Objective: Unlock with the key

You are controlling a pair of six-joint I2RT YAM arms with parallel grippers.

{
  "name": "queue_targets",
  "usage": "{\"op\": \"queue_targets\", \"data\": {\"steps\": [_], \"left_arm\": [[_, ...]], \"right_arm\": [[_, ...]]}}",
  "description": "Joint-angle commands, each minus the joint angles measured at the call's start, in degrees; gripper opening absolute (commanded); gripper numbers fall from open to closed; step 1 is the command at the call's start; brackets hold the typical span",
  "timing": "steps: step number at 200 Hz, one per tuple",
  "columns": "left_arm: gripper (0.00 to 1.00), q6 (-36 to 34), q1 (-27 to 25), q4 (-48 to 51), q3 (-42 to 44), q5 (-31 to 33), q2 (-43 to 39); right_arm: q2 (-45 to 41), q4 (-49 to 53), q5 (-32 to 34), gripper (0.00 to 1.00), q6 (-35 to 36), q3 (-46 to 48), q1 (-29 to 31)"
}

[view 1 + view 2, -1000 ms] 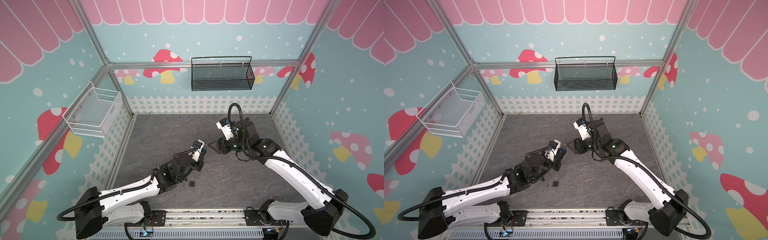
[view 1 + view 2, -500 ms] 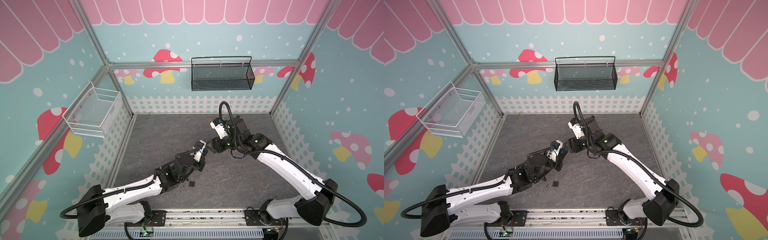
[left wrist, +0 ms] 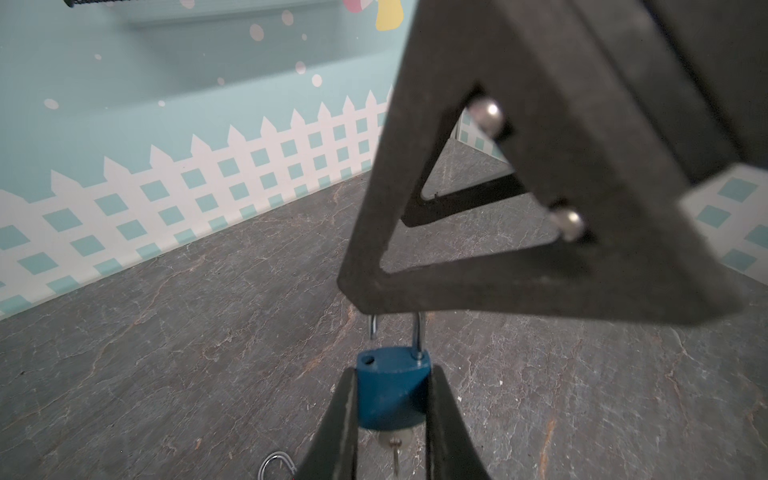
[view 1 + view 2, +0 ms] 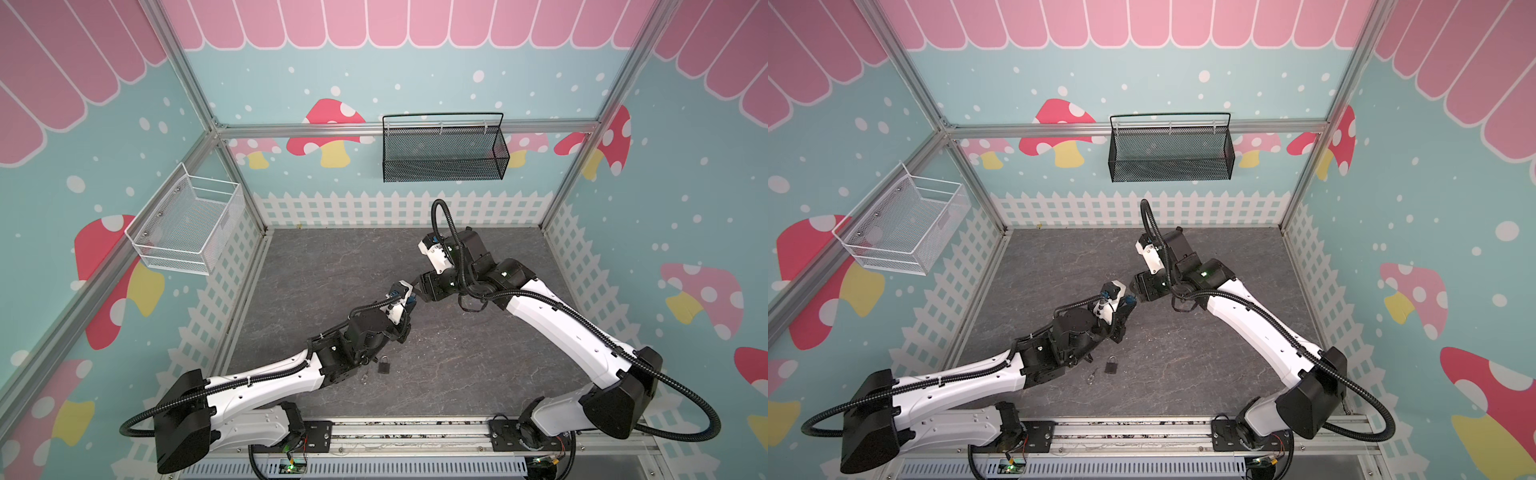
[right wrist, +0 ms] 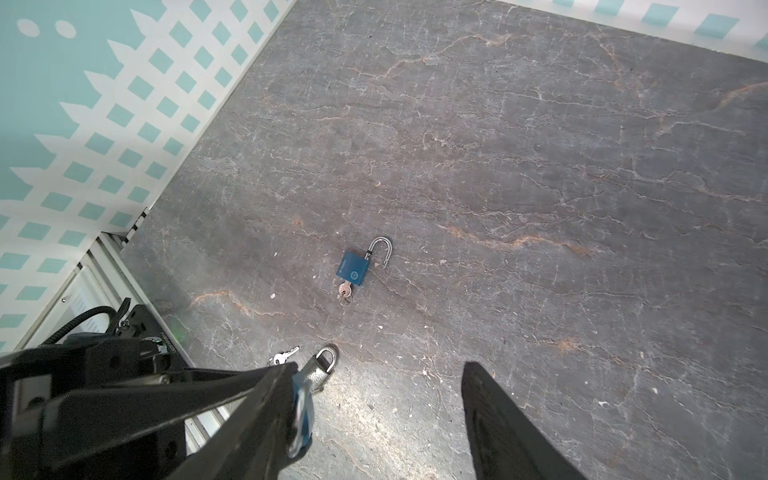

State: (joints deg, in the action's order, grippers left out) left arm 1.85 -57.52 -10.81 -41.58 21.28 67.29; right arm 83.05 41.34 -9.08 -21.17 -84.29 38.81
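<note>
My left gripper (image 3: 392,374) is shut on the body of a small blue padlock (image 3: 392,399) held above the floor. Its silver shackle (image 3: 419,336) stands open, and a key (image 3: 395,440) sticks out of its underside. My right gripper (image 5: 380,368) is open right at the lock. One finger (image 3: 457,286) covers the shackle's top, and the blue padlock (image 5: 301,409) lies against that finger's inner side. In both top views the two grippers (image 4: 409,297) (image 4: 1136,293) meet mid-table. A second blue padlock (image 5: 353,268), shackle open and key in it, lies on the floor.
A grey padlock (image 4: 383,365) (image 4: 1111,365) and loose keys (image 4: 364,377) (image 4: 1091,377) lie on the grey floor near the left arm. A white wire basket (image 4: 187,226) hangs on the left wall. A black mesh basket (image 4: 442,149) hangs on the back wall.
My right gripper has moved left, up to the lock in my left gripper, its jaws still apart. The left arm has stayed almost still.
</note>
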Motion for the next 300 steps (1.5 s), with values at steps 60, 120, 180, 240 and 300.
{"op": "queue_targets", "data": {"steps": [60,120,180,240,300], "left_arm": [[0.0,-1.9,-0.4,0.1,0.5,0.5,-2.3],[0.0,-1.5,-0.4,-1.5,1.9,0.4,-3.8],[0.0,-1.0,-0.4,-1.1,0.7,0.5,-2.7],[0.0,8.3,-0.4,6.9,-2.1,4.6,-1.4],[0.0,34.5,-0.3,30.5,-14.3,3.5,8.7]], "right_arm": [[1.8,6.8,2.0,0.68,5.7,-3.6,0.5],[0.5,8.9,4.0,0.72,6.7,-2.8,0.3],[-1.1,8.8,5.7,0.73,6.7,-1.0,0.1],[-4.4,6.5,8.5,0.78,4.7,3.4,-4.8],[-10.5,-7.6,-4.4,0.78,-2.0,19.4,-13.1]]}}
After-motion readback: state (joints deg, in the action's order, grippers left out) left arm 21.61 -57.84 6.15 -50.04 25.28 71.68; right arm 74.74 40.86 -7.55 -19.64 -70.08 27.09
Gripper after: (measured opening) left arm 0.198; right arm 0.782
